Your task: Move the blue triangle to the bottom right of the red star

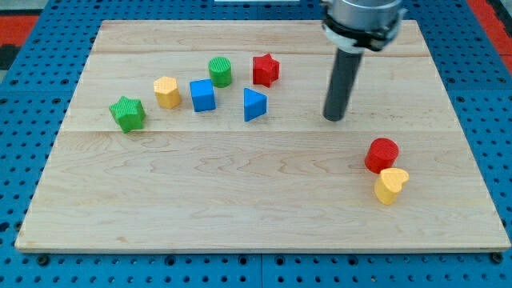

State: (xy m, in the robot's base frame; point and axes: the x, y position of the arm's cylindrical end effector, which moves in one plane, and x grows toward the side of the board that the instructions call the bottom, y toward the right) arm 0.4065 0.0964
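Note:
The blue triangle [254,105] lies on the wooden board, just below and slightly left of the red star [266,70]. My tip [334,118] rests on the board to the right of the blue triangle, well apart from it, and below right of the red star. The dark rod rises from it to the arm at the view's top.
A blue cube [202,95], green cylinder [220,72], yellow hexagon [166,92] and green star [127,114] sit left of the triangle. A red cylinder [382,154] and a yellow heart [390,186] sit at the lower right. The board [264,216] lies on a blue pegboard.

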